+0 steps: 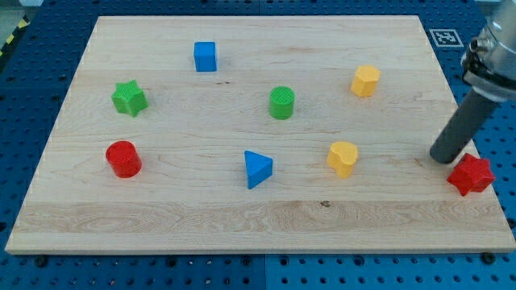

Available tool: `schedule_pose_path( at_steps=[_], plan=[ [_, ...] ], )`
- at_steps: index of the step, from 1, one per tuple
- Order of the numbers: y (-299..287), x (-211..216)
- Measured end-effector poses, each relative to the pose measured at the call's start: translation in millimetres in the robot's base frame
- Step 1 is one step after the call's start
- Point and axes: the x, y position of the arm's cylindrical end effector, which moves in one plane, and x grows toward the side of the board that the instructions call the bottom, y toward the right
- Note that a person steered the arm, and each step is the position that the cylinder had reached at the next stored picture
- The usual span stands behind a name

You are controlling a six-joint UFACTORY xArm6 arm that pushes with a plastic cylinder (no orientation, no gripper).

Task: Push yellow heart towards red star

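I see pale wooden bench [242, 213], grain running left to right. Blue perforated base [32, 89] surrounds it on all sides. Black-white marker tag [445, 36] at view's top right. Yellow-black striped edge [14, 36] at top left. Light even.

Bright, even light fills the frame, falling from overhead, so the wooden board [242, 213] reads pale and its grain stays clear. Shadows are soft and short: a faint dark rim hugs the lower edge of the yellow heart [343, 158] and the red cylinder [123, 158]. No harsh glare on the wood. Blocks are sharp; the rod near the right edge, down to my tip [443, 158], looks slightly soft
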Motion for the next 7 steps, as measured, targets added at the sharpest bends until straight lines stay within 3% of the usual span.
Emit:
schedule_pose_path(
  at_steps=[1, 4, 5, 6, 7],
  plan=[
    [26, -10],
    [10, 50],
    [10, 19],
    [-32, -9],
    [-119, -38]
  ],
)
